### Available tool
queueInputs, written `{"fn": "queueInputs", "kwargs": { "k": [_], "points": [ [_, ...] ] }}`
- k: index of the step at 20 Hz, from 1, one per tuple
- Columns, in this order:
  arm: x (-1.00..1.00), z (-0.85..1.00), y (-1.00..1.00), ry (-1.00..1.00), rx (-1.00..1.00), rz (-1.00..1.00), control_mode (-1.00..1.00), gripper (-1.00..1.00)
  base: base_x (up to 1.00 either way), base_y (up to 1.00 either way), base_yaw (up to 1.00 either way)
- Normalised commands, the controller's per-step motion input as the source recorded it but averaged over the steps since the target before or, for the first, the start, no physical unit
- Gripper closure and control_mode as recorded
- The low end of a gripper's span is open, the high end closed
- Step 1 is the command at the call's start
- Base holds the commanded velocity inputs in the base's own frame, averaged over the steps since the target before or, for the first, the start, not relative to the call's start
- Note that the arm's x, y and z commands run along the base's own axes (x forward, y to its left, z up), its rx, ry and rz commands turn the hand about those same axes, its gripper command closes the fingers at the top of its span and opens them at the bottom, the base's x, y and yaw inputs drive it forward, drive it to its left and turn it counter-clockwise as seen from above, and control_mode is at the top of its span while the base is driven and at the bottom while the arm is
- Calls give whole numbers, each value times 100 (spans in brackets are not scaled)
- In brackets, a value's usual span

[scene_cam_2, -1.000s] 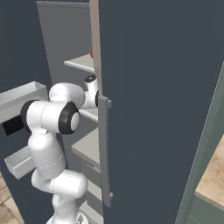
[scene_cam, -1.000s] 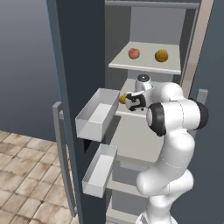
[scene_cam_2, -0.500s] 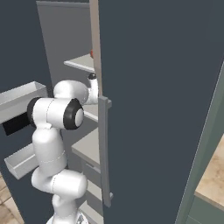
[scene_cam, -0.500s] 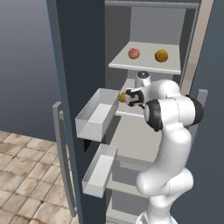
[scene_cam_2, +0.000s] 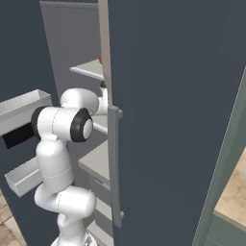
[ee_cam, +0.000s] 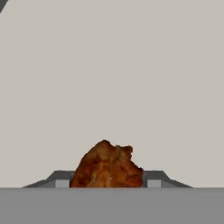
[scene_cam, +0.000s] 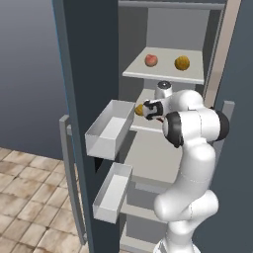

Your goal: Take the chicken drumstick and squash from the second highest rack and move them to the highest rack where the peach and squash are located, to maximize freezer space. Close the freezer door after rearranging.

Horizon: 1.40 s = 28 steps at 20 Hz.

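Two fingers of tool (ee_cam: 107, 183) pinching chicken drumstick (ee_cam: 107, 165), narrowly parted

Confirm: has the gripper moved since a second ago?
Yes. In the left base view the gripper has reached deeper into the freezer, over the second rack, and closed on the chicken drumstick.

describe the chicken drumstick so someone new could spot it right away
Look inside the open freezer, one shelf below the top rack. The chicken drumstick sits between the end effector fingers there: a lumpy, reddish-brown piece, unlike the smooth round peach above.
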Motion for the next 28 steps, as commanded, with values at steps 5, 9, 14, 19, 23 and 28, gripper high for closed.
{"fn": "queueInputs", "kwargs": {
  "k": [5, 9, 14, 19, 23, 28],
  "points": [
    [-30, -46, 0, 0, 0, 0, -100, 100, 0, 0, 0],
    [-50, -12, 8, -3, -6, 0, -100, 100, 0, 0, 0],
    [-78, -3, 15, -20, -1, -1, -100, 100, 0, 0, 0],
    [-78, 31, 20, -14, 0, -12, -100, 100, 0, 0, 0],
    [-62, 72, 12, 0, 0, -15, -100, 100, 0, 0, 0],
    [-52, 88, 6, 0, 0, -12, -100, 100, 0, 0, 0]
  ]
}}
